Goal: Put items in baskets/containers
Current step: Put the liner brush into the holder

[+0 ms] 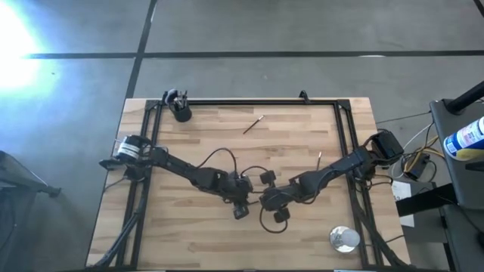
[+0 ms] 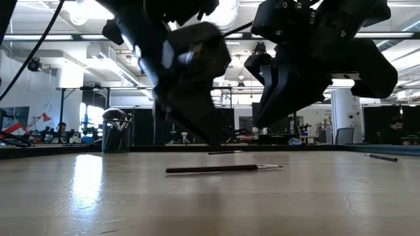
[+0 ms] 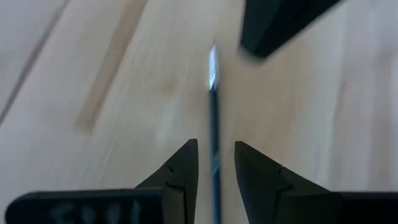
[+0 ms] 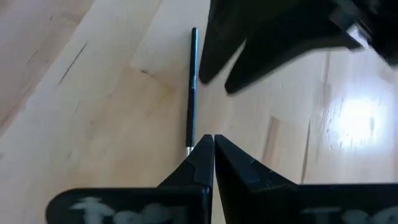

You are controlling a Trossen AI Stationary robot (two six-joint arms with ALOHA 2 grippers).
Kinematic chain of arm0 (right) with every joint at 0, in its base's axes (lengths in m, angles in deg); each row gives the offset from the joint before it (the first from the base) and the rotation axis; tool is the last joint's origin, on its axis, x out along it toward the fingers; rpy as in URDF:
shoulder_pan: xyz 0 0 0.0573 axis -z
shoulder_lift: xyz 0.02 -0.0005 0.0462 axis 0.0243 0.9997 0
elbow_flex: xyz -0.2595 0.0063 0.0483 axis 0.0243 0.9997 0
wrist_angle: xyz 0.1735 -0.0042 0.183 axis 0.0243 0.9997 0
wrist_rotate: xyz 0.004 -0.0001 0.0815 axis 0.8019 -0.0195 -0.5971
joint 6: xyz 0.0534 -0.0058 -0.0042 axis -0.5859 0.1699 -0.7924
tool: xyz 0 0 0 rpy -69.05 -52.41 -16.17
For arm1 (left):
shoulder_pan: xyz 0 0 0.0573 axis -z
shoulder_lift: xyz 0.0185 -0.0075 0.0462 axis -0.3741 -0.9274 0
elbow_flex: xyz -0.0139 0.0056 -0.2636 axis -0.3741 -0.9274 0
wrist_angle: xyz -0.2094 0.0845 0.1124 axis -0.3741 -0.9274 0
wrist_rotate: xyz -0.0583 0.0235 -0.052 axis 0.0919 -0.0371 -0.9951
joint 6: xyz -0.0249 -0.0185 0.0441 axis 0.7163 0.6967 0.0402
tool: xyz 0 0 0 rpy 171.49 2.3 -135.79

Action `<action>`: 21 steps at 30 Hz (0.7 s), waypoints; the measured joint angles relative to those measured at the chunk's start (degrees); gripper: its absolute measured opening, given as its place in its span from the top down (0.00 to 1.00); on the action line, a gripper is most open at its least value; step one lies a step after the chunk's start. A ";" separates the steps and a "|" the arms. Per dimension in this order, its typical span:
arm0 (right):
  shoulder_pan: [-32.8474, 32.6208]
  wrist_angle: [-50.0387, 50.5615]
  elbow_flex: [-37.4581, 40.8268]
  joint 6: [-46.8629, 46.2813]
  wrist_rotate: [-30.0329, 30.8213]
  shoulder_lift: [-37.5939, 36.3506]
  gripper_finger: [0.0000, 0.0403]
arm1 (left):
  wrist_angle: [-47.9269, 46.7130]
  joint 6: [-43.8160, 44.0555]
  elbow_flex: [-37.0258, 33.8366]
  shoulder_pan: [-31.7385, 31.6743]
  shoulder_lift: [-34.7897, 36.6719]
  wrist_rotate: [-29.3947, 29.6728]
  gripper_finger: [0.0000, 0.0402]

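jaws of the left gripper [image 3: 216, 167] stand apart, straddling a slim dark brush [image 3: 214, 124] that lies flat on the bench [image 1: 302, 242] near its centre; they are released, not yet pinching, and judging by that they are lined up along the handle to close on it. just to its right, at about three o'clock, the right gripper [image 4: 213, 149] has its jaws clenched on nothing, its tips hovering above the bench, clear of the brush. the black cup [image 1: 181, 111] waits at the bench's eleven o'clock corner with a few brushes already standing in it. i count three brushes loose on the wood: this one, another [image 1: 253, 125] toward twelve o'clock, and a third [image 1: 318, 160] toward two o'clock. one cup, and one shiny silver round thing [image 1: 344, 239] at five o'clock.
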 joint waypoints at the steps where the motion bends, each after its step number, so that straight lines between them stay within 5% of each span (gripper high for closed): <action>1: 0.00 0.00 0.06 -1.06 0.00 0.00 0.98 | -1.59 0.00 -0.06 0.17 -0.04 -0.27 0.76; 11: -0.98 -0.36 4.29 -9.46 -0.62 -0.17 0.92 | -13.95 -0.25 -0.15 6.34 -0.15 1.58 0.76; 21: -1.14 -4.31 6.20 -9.90 -0.59 -0.15 0.80 | -11.34 -0.81 -0.39 6.99 -0.17 8.17 0.76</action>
